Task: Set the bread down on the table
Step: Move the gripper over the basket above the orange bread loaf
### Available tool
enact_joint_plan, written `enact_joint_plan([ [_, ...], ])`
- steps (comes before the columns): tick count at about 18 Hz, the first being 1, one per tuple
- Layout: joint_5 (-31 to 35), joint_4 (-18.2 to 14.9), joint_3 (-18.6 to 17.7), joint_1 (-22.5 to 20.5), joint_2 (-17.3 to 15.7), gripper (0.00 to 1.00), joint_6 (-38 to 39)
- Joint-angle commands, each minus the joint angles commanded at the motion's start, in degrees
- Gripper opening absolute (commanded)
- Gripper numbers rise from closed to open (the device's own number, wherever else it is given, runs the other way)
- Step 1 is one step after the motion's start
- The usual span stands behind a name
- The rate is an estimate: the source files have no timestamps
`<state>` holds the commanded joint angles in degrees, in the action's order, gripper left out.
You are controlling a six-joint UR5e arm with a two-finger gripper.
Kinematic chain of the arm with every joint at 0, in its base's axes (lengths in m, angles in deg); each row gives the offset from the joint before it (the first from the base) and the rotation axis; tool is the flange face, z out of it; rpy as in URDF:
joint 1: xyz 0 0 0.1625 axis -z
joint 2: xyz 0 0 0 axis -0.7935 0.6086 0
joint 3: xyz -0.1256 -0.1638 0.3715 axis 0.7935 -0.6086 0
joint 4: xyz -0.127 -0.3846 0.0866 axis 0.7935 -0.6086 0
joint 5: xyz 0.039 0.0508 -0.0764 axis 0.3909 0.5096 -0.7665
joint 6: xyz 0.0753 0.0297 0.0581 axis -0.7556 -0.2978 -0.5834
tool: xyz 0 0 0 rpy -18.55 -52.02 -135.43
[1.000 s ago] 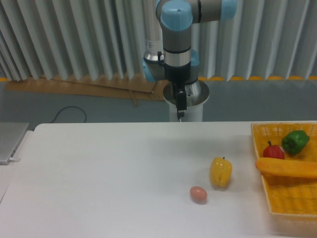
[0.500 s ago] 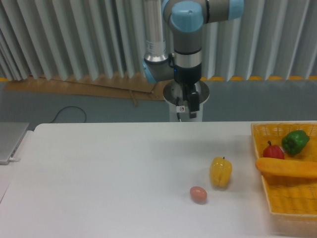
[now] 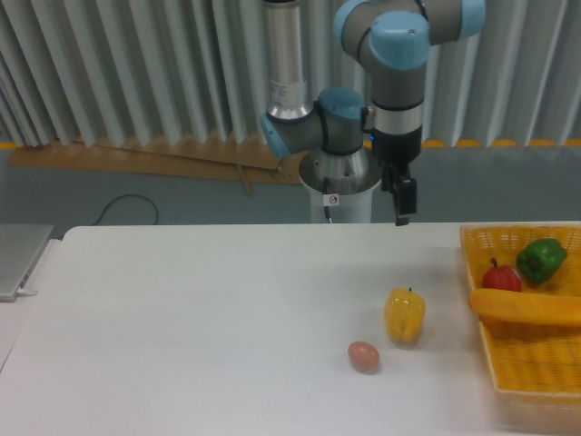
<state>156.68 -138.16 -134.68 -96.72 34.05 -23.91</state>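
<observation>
— What do you have in front of you, operator?

— One bread (image 3: pixel 527 307) lying across the yellow basket (image 3: pixel 529 363), beside one red pepper (image 3: pixel 500 276) and one green pepper (image 3: pixel 542 259). On your table (image 3: pixel 182 336): one yellow pepper (image 3: pixel 405 315), one egg (image 3: pixel 364 355).

— And your gripper (image 3: pixel 400 214)?

— It hangs above the table's far edge, well apart from the bread, holding nothing; you can't tell whether its fingers are spread.

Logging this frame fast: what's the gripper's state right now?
Gripper: holds nothing; open or shut cannot be told. The bread lies in the basket.
</observation>
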Motion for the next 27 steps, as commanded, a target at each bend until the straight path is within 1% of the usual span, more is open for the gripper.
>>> enact_joint_plan([
  [3, 0.0, 3.87, -0.35, -1.67, 1.59, 1.0, -0.09],
  [4, 0.09, 4.58, -0.35, -2.37, 2.03, 1.0, -0.09],
  [7, 0.09, 5.98, -0.35, -3.96, 3.0, 1.0, -2.02],
  [9, 0.18, 6.77, -0.26, -4.23, 4.49, 1.0, -3.6],
  [12, 0.18, 8.97, -0.61, -5.45, 6.51, 1.0, -7.56],
  [13, 0.18, 9.33, -0.61, -5.54, 7.39, 1.0, -7.74],
  [15, 0.18, 11.08, -0.52, -5.98, 8.88, 1.0, -7.83],
  [18, 0.18, 12.84, -0.61, -6.33, 10.29, 1.0, -8.53],
  [20, 0.09, 13.98, -0.35, -7.82, 11.26, 1.0, -9.58],
  [24, -0.09, 16.09, 0.0, -10.9, 13.63, 1.0, -16.95],
  [27, -0.09, 17.15, 1.14, -11.26, 15.21, 1.0, -17.93],
])
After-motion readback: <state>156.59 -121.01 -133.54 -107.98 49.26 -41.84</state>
